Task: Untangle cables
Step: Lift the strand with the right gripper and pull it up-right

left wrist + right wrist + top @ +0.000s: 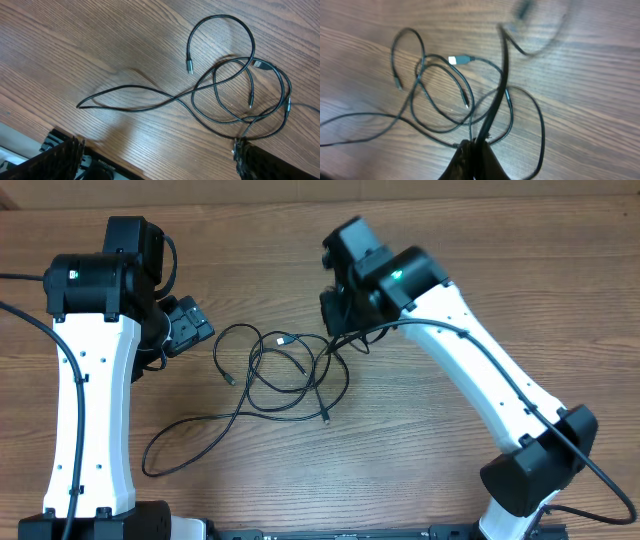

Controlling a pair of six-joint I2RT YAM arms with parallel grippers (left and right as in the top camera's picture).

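The cables [285, 375] are thin black cords lying in overlapping loops on the wooden table, with a silvery plug [283, 340] near the top of the tangle. One long loop [180, 445] trails to the front left. My right gripper [338, 332] is at the tangle's right edge. In the right wrist view it [476, 145] is shut on a black cable strand [495, 95] that rises from the jaws, with the loops [435, 95] and silvery plug [459, 60] beyond. My left gripper [190, 328] is open and empty [156, 146], left of the cables [235, 90].
The wooden table [450, 470] runs to a dark front edge [107, 162]. Both white arms stand at the sides, each with a thicker black wire [25, 320] of its own.
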